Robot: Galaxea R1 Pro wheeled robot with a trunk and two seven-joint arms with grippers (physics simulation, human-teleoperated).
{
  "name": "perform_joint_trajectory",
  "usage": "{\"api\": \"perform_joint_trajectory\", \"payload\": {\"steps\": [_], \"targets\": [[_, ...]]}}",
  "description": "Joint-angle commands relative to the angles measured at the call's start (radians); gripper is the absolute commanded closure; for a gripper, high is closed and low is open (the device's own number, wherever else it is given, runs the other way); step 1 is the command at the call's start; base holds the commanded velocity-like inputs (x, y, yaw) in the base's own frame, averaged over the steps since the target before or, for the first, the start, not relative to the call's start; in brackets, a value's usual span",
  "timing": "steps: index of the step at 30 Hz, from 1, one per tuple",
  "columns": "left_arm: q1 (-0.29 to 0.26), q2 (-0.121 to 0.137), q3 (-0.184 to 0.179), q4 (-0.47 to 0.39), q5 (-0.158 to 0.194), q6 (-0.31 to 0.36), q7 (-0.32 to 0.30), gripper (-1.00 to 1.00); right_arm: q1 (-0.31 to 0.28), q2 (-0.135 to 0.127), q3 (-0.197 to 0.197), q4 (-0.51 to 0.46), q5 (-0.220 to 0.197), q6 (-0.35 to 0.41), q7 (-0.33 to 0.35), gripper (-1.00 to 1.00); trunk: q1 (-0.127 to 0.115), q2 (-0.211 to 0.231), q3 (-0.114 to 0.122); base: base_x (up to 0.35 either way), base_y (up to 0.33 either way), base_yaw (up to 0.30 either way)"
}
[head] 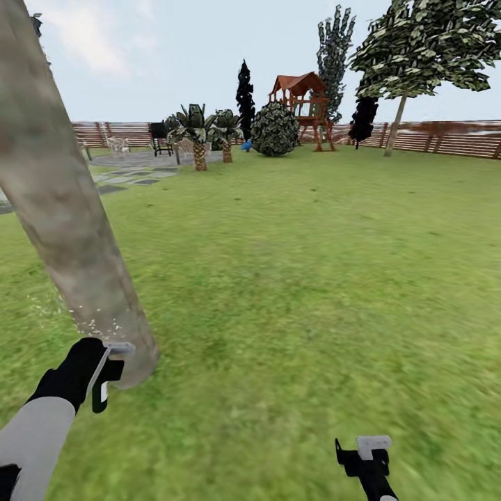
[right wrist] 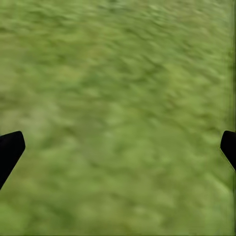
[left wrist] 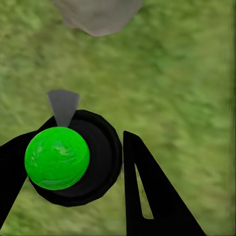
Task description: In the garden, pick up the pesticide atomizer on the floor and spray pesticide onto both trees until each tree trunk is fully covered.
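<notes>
Left gripper [head: 104, 379] sits low, right at the base of the near tree trunk [head: 66, 202], clamped on the pesticide atomizer [left wrist: 73, 157]. In the left wrist view the atomizer shows end-on between the 2 black fingers [left wrist: 147, 191]: dark round body, bright green cap toward the camera, a grey cone of spray pointing away from the gripper toward the trunk foot [left wrist: 98, 14]. Fine pale speckles [head: 83, 316] hang on the bark just above the gripper in the head view. Trunk is thick, pale mottled beige-grey, leaning across that view.

Right gripper [head: 365, 456] hangs well apart from the left one, over bare lawn [head: 313, 278], nothing between its fingers. Its wrist view has both fingertips [right wrist: 10, 147] spread wide at the frame edges with blurred grass beyond them, so released.

Far ahead of both grippers: second tree [head: 417, 49] with a pale trunk and light green crown by the brown slat fence [head: 445, 136], a round bush [head: 275, 129], a wooden playhouse [head: 303, 104], 2 small palms [head: 209, 132], grey paving [head: 132, 170].
</notes>
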Motion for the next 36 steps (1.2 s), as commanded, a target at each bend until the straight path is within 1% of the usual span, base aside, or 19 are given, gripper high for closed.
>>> {"api": "perform_joint_trajectory", "payload": {"steps": [1, 13, 19, 20, 22, 25, 29, 31, 36], "targets": [[-0.001, -0.001, 0.003, -0.002, -0.012, 0.004, -0.01, 1.0, -0.001, 0.0, -0.008, 0.001, 0.011, -0.003, -0.003, -1.0, 0.0, 0.0, -0.001, 0.134, -0.247, 0.173], [-0.001, -0.002, 0.003, -0.005, -0.011, 0.004, -0.01, 1.0, -0.001, 0.0, -0.008, 0.001, 0.011, -0.003, -0.003, -1.0, 0.0, 0.0, -0.001, 0.119, -0.252, 0.269], [-0.001, -0.002, 0.0, -0.01, -0.01, 0.006, -0.01, 1.0, -0.001, 0.0, -0.008, 0.001, 0.011, -0.003, -0.003, -1.0, 0.0, 0.0, -0.001, 0.02, -0.241, 0.277], [-0.002, -0.002, -0.001, -0.014, -0.011, 0.008, -0.011, 1.0, -0.001, 0.0, -0.008, 0.001, 0.011, -0.003, -0.003, -1.0, 0.0, 0.0, -0.001, 0.002, -0.086, 0.277], [-0.007, -0.002, -0.001, -0.056, -0.01, 0.018, -0.013, 1.0, -0.001, 0.0, -0.009, 0.001, 0.011, -0.003, -0.003, -1.0, 0.0, 0.0, -0.001, 0.0, -0.021, 0.277], [-0.015, -0.002, -0.001, -0.081, -0.011, 0.025, -0.014, 1.0, -0.001, 0.0, -0.009, 0.001, 0.011, -0.003, -0.003, -1.0, 0.0, 0.0, -0.001, 0.0, -0.005, 0.276], [-0.017, -0.004, -0.001, -0.088, -0.012, 0.028, -0.015, 1.0, -0.001, 0.0, -0.009, 0.0, 0.011, -0.003, -0.003, -1.0, 0.0, 0.0, -0.001, 0.0, 0.0, 0.057], [-0.008, -0.005, -0.001, -0.087, -0.014, 0.028, -0.015, 1.0, -0.001, 0.0, -0.009, -0.001, 0.011, -0.004, -0.003, -1.0, 0.0, 0.0, -0.001, 0.21, -0.142, 0.001], [-0.008, -0.004, -0.002, -0.088, -0.016, 0.028, -0.014, 1.0, -0.001, 0.0, -0.009, -0.001, 0.011, -0.003, -0.004, -1.0, 0.0, 0.0, -0.001, 0.223, -0.183, 0.0]]}}
